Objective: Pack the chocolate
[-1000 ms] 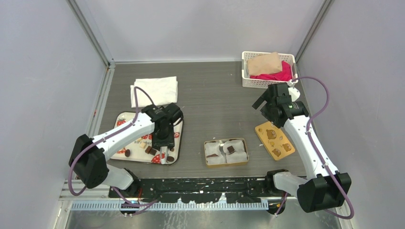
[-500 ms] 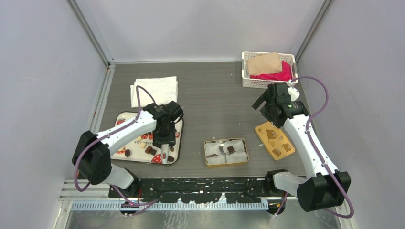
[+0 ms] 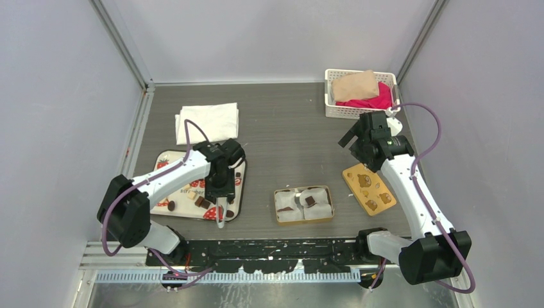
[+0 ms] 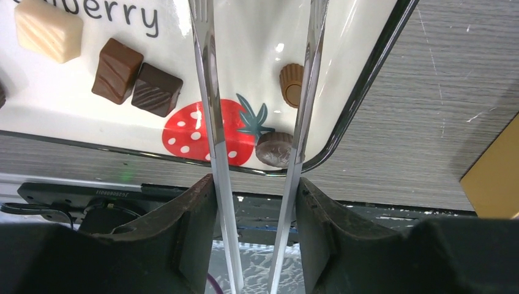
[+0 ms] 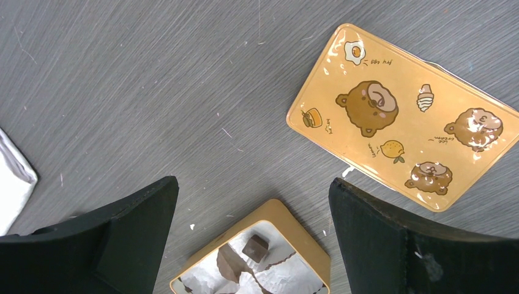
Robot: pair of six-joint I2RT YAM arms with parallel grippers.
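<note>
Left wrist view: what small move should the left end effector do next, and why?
The left end effector should probably squeeze the tweezers shut: their prongs stand apart on either side of the round dark chocolate at the corner of the tray, and nothing is pinched yet. The tips are out of view.

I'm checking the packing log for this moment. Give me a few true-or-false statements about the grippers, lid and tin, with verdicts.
1. The left gripper grips metal tweezers over the strawberry tray. True.
2. The golden lid covers the tin. False: it lies on the table, apart from the open tin.
3. The right gripper is shut on a chocolate. False: it is open and empty.
4. A dark chocolate piece lies in the tin. True.
</note>
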